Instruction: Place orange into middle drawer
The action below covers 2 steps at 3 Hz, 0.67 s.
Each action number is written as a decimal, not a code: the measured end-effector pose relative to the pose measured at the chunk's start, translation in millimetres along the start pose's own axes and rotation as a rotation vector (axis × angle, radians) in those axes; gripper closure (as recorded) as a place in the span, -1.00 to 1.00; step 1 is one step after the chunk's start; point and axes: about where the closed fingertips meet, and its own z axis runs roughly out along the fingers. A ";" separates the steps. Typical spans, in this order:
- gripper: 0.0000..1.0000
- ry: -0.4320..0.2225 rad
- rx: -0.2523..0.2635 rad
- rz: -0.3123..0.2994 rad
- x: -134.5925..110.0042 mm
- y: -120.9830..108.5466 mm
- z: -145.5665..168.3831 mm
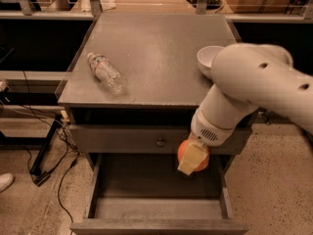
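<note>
The orange (185, 152) is held in my gripper (191, 158), whose pale fingers (190, 160) close around it. It hangs over the right back part of the open middle drawer (156, 190), a wide grey tray pulled out at the bottom of the cabinet. The orange is above the drawer floor, just in front of the closed grey drawer front with a round knob (160, 142). My white arm (254, 92) reaches in from the right.
A clear plastic bottle (106, 72) lies on its side on the cabinet top (151, 48). A white bowl (209, 60) sits at the top's right edge, partly behind my arm. Cables (44, 151) trail on the floor at left.
</note>
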 end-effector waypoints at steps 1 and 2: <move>1.00 0.058 -0.034 0.095 15.7 18.3 51.7; 1.00 0.058 -0.034 0.096 15.7 18.4 51.8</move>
